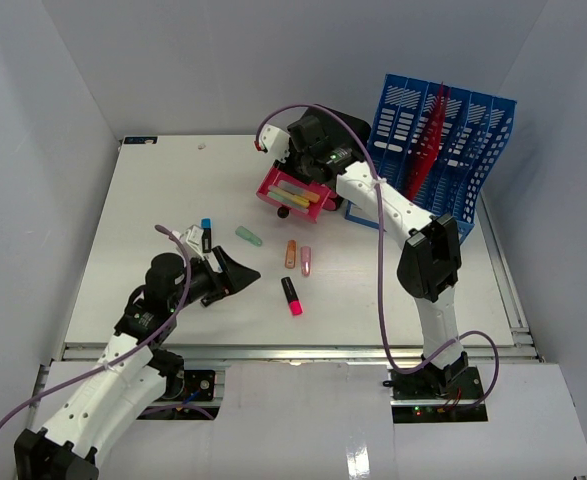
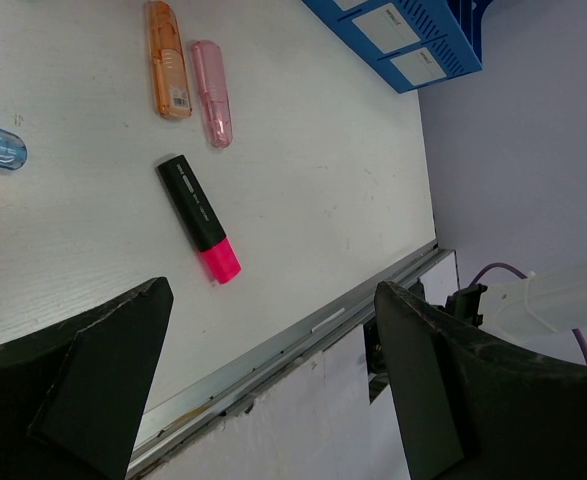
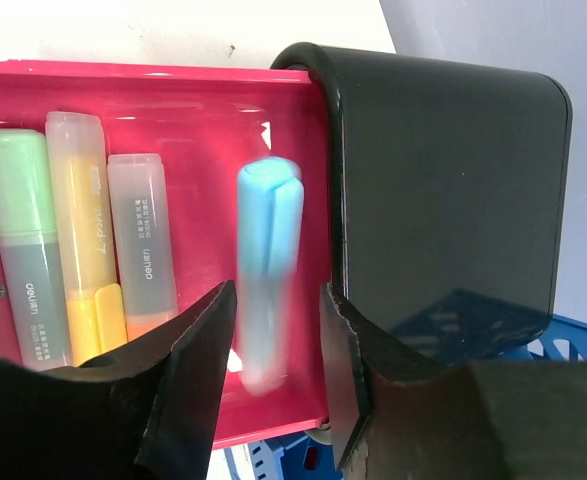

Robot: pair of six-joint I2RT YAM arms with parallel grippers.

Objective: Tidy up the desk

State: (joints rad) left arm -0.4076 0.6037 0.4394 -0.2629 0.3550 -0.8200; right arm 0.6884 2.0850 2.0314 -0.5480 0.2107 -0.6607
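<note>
The desk (image 1: 163,190) is a white tabletop with a metal rail (image 2: 303,335) along its front. My right gripper (image 1: 295,165) hangs over the open pink drawer (image 1: 295,192) of a black box (image 1: 325,135). In the right wrist view its jaws (image 3: 278,320) stand open around a blurred blue highlighter (image 3: 268,270), with a gap on each side. Green (image 3: 18,230), yellow (image 3: 81,230) and orange (image 3: 141,240) highlighters lie in the drawer (image 3: 198,110). My left gripper (image 1: 235,272) is open and empty above the desk, near a black-and-pink highlighter (image 2: 199,218).
A blue file rack (image 1: 438,150) stands at the back right, to the right of the black box. Loose on the desk are a pale green highlighter (image 1: 248,236), an orange one (image 1: 290,253), a pink one (image 1: 305,260) and the black-and-pink one (image 1: 291,295). A blue-capped pen (image 1: 205,228) lies by my left arm.
</note>
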